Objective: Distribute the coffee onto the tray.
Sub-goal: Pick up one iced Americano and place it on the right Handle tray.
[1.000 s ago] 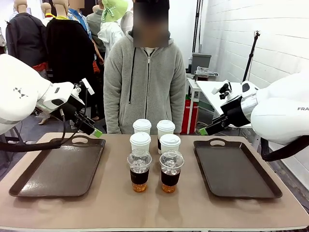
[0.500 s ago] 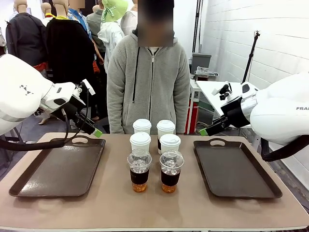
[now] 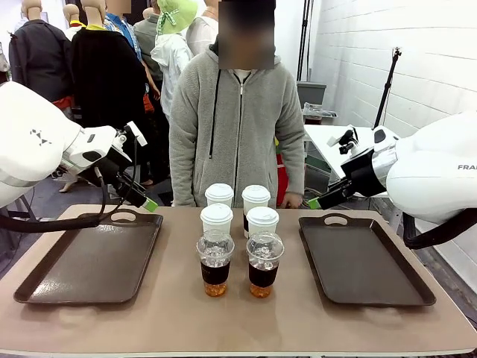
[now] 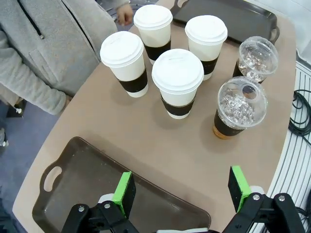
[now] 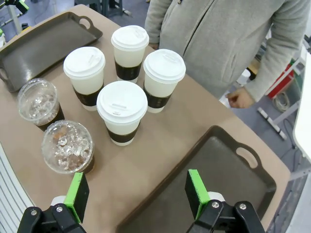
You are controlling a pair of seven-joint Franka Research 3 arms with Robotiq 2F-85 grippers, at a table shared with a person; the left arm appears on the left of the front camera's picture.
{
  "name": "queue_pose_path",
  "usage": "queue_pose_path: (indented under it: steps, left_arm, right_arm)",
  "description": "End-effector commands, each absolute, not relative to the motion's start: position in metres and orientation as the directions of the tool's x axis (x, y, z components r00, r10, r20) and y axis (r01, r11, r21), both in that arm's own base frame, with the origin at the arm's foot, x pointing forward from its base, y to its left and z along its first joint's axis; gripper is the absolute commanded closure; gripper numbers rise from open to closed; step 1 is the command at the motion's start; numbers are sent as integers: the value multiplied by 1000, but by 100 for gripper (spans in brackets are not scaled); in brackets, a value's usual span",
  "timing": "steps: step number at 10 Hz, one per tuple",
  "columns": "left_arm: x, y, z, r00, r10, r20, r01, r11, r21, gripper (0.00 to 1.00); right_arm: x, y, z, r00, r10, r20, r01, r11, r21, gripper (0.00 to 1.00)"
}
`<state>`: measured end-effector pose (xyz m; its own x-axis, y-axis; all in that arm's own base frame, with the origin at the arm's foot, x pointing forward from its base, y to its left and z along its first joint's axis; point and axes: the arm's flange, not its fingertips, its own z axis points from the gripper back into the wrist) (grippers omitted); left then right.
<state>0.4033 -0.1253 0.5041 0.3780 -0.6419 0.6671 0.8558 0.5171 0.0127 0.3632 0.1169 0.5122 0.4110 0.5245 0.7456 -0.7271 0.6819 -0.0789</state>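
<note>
left pincer [image 4: 182,190] hung wide open & empty above the left tray [image 3: 89,261]; right pincer [image 5: 137,193] likewise above the right tray [image 3: 365,261]. all six cups [image 3: 217,218] stood on the worktop [image 3: 238,321], btwn the trays, well apart from both pincers. first pick, prob.: you needed to take an outer iced cup [image 3: 215,262] low on its wall, pads square, upright, w/o nudging neighbours.
</note>
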Motion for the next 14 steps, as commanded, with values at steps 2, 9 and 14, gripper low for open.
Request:
queue_pose_path:
  steps: [2, 9, 14]
  left_arm:
    - [404, -122, 501, 351, -640, 683, 871, 491, 12, 0]
    - [404, -122, 501, 351, -640, 683, 871, 491, 12, 0]
    - [404, -122, 501, 351, -640, 683, 871, 491, 12, 0]
  right_arm:
    - [363, 116, 512, 411, 521, 748, -728, 681, -75, 0]
    - [363, 116, 512, 411, 521, 748, -728, 681, -75, 0]
    - [363, 116, 512, 411, 521, 748, -728, 681, -75, 0]
